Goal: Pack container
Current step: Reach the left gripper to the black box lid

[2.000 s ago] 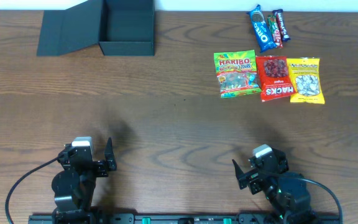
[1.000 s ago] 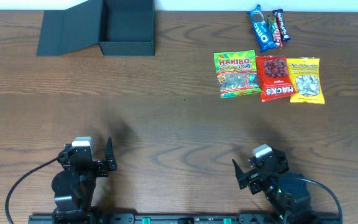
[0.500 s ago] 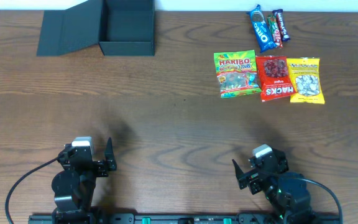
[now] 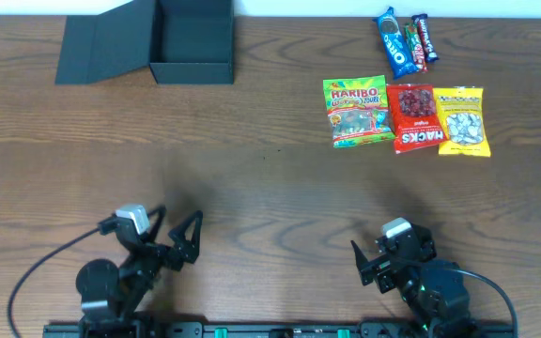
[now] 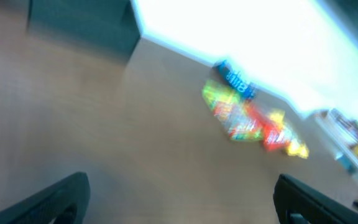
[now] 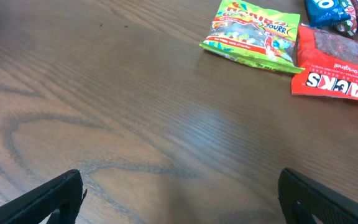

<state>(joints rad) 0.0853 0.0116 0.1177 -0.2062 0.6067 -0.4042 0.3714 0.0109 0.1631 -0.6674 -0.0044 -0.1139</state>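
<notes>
The container [image 4: 193, 42] is a dark square box standing open at the far left, with its lid flap [image 4: 101, 47] lying out to its left. It shows blurred in the left wrist view [image 5: 79, 25]. Snack packets lie at the far right: a green Haribo bag [image 4: 357, 111], a red Hacks bag [image 4: 415, 117], a yellow packet [image 4: 461, 120], a blue Oreo pack [image 4: 394, 42] and a dark bar [image 4: 423, 42]. My left gripper [image 4: 178, 230] is open and empty near the front edge. My right gripper [image 4: 363, 261] is open and empty at the front right.
The wooden table [image 4: 270, 188] lies between the grippers and the objects. In the right wrist view the Haribo bag [image 6: 253, 31] and the Hacks bag [image 6: 334, 62] lie ahead to the right. The left wrist view is blurred, with the snacks [image 5: 247, 115] ahead.
My left gripper has turned and swung to the right over the table. The right arm, the container and the snacks have not moved.
</notes>
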